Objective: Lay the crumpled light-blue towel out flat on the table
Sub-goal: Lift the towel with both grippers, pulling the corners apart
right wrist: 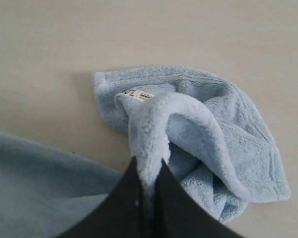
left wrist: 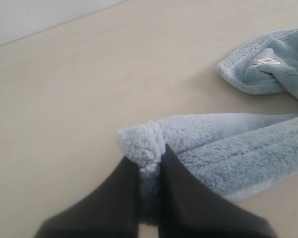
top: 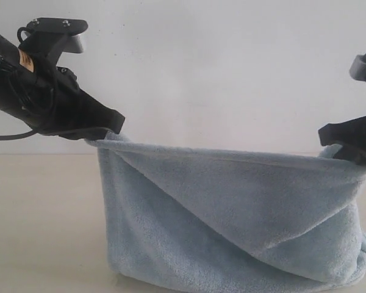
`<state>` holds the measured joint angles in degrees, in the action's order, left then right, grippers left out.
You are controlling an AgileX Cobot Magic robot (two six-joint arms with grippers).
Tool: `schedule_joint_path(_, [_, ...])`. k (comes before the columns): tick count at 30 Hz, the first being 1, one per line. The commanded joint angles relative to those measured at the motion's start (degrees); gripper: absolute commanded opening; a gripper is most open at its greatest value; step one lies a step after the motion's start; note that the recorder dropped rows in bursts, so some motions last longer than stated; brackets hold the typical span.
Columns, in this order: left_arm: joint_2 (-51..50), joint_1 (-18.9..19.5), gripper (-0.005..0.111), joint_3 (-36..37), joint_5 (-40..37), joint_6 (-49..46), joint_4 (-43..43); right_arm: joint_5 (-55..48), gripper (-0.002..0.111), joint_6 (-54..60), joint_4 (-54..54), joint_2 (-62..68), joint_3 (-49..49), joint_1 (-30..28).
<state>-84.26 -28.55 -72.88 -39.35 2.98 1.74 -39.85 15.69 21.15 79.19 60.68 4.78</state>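
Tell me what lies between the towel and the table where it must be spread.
Nothing visible does. No other object shows on the table around the towel, whose lower part rests on it. The left pincer and right pincer each pinch its upper edge directly.

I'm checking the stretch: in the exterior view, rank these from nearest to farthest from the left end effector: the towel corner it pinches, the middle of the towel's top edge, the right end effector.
1. The towel corner, pinched in the left end effector, on the left.
2. The middle of the top edge, at centre.
3. The right end effector, far right.
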Motion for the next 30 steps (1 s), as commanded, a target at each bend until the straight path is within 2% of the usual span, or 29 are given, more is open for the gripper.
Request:
schedule_joint_path(1, [0.51, 0.11, 0.004, 0.33, 0.45, -0.18, 0.85, 0.55, 0.000, 4.02, -0.81, 0.92, -0.04, 2.84])
schedule_joint_path(15, [0.51, 0.11, 0.004, 0.33, 3.97, -0.18, 1.36, 0.98, 0.001, 5.85, -0.81, 4.51, -0.04, 3.27])
schedule_joint_path(18, [0.51, 0.11, 0.004, 0.33, 3.97, -0.18, 2.83, 0.98, 0.012, 5.85, -0.81, 5.14, -0.04, 3.27])
schedule_joint_path(22, [0.51, 0.11, 0.004, 0.33, 3.84, -0.18, 3.84, 1.42, 0.043, 5.85, -0.54, 5.52, -0.04, 3.27])
schedule_joint_path(24, [0.51, 0.11, 0.004, 0.33, 3.38, -0.18, 3.85, 1.94, 0.052, 6.00, -0.54, 5.52, -0.04, 3.27])
schedule_joint_path(26, [0.51, 0.11, 0.004, 0.33, 3.00, -0.18, 3.85, 3.42, 0.056, 6.08, -0.81, 5.52, -0.04, 3.27])
schedule_joint_path(30, [0.51, 0.11, 0.004, 0.33, 2.24, -0.18, 6.70, 7.49, 0.055, 6.33, -4.35, 5.52, -0.04, 3.27])
